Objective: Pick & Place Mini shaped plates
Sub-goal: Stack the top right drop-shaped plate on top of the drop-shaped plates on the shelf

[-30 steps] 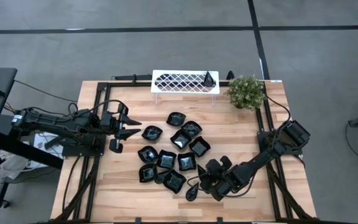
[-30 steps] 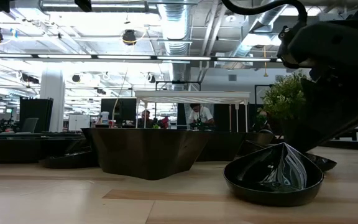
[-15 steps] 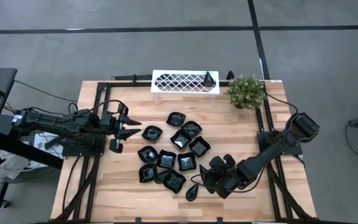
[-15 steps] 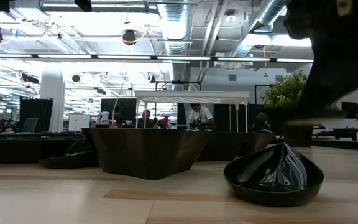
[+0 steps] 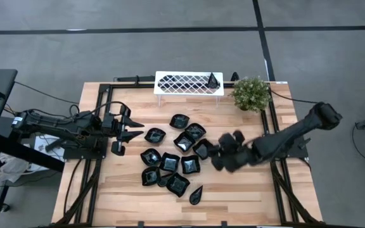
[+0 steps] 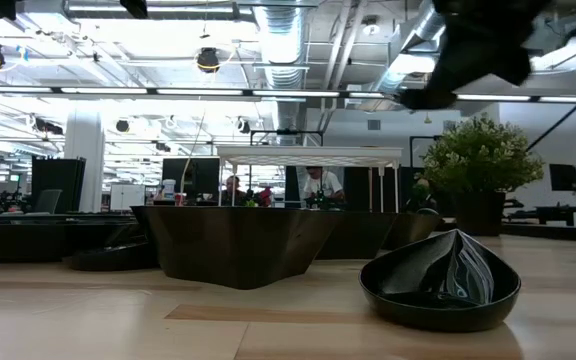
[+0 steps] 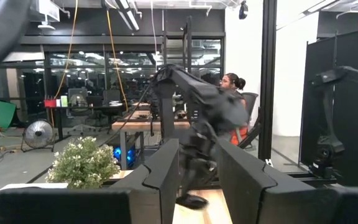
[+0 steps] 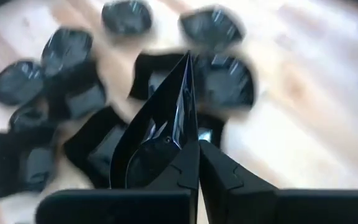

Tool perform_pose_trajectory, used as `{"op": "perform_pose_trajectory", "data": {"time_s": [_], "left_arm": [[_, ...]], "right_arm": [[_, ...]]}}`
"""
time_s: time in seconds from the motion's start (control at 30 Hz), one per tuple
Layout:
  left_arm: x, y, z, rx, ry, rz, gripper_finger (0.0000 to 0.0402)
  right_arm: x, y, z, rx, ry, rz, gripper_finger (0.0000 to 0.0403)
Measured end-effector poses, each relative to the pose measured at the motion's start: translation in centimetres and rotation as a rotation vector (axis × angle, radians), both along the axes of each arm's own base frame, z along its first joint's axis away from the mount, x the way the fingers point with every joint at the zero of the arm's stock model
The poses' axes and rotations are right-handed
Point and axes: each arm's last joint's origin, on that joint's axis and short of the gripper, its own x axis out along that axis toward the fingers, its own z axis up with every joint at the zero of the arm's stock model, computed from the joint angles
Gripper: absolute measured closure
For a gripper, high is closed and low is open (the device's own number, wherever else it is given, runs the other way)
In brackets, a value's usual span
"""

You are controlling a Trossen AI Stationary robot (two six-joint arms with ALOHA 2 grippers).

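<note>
Several glossy black mini plates (image 5: 177, 152) lie clustered mid-table, resting on their bases. A lone teardrop plate (image 5: 196, 194) (image 6: 438, 280) sits near the near edge. My right gripper (image 5: 219, 154) (image 8: 197, 155) hangs above the cluster's right side, shut on another teardrop plate (image 8: 160, 124). It also shows high in the low view (image 6: 468, 50). My left gripper (image 5: 132, 130) (image 7: 197, 180) waits open at the cluster's left, touching nothing. My right gripper pinches the teardrop plate between its two fingers at the rim of its rounded end (image 8: 182, 146). The plate stands on edge, and its pointed tip (image 8: 188, 59) points away from the gripper. It is lifted clear above the plates on the table.
A white lattice tray (image 5: 179, 83) stands at the far edge with one teardrop plate (image 5: 214, 80) upright in it. A green plant (image 5: 251, 94) (image 6: 478, 160) sits at the far right corner. Black frame rails (image 5: 272, 126) line the table's sides. Bare wood (image 5: 252, 196) lies at the near right.
My right gripper has risen from the table near the lone teardrop plate and swung toward the far edge, over the cluster's right side. It has carried a plate up clear of the table. The lone teardrop plate has stayed where it was.
</note>
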Motion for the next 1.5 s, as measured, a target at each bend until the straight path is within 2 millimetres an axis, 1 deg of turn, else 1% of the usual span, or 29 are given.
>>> {"op": "perform_pose_trajectory", "data": {"time_s": [0.07,0.2,0.33,0.43,0.53,0.63,0.67,0.77,0.83,0.97,1.0,1.1,1.2,1.3,1.5], "left_arm": [[0.0,0.0,0.0,0.000,-0.001,0.000,0.0293],[0.0,0.0,0.1,-0.001,-0.006,0.000,0.0293],[0.0,0.0,0.1,-0.001,-0.007,0.000,0.0293],[0.0,0.0,0.1,-0.001,-0.007,0.000,0.0293],[0.0,0.0,0.1,-0.001,-0.009,0.000,0.0293],[0.0,0.0,0.1,-0.001,-0.009,0.000,0.0293],[0.0,0.0,0.1,-0.001,-0.010,0.000,0.0293],[0.0,0.0,0.1,-0.001,-0.010,0.001,0.0293],[0.0,0.0,0.1,0.000,-0.011,0.001,0.0293],[0.0,0.0,0.1,0.002,-0.011,0.001,0.0293],[0.0,0.0,0.1,0.002,-0.011,0.002,0.0293],[0.0,0.0,0.1,0.002,-0.011,0.002,0.0293],[0.0,0.0,0.1,0.002,-0.011,0.002,0.0293],[0.0,0.0,0.1,0.002,-0.011,0.002,0.0293],[0.0,0.0,0.1,0.002,-0.011,0.002,0.0293]], "right_arm": [[-0.1,-1.9,1.0,-0.029,-0.001,0.012,0.0403],[-0.4,-5.9,2.9,-0.073,-0.045,-0.022,0.0403],[-0.6,-10.1,4.3,-0.092,-0.099,-0.053,0.0403],[-0.5,-13.2,4.7,-0.082,-0.134,-0.060,0.0403],[-0.8,-16.1,4.7,-0.072,-0.147,-0.063,0.0403],[-1.3,-19.0,4.7,-0.091,-0.144,-0.133,0.0403],[-1.6,-19.9,4.7,-0.098,-0.125,-0.161,0.0403],[-2.1,-22.2,5.7,-0.148,-0.126,-0.204,0.0403],[-2.3,-23.5,5.9,-0.154,-0.113,-0.221,0.0403],[-2.0,-25.7,6.0,-0.151,-0.103,-0.216,0.0403],[-1.9,-26.1,5.7,-0.152,-0.088,-0.214,0.0403],[-1.3,-27.5,4.1,-0.139,-0.015,-0.207,0.0403],[-0.8,-28.5,2.9,-0.126,0.008,-0.218,0.0403],[-0.5,-29.1,2.3,-0.122,0.013,-0.226,0.0403],[-0.3,-29.2,2.4,-0.131,-0.002,-0.226,0.0403]]}}
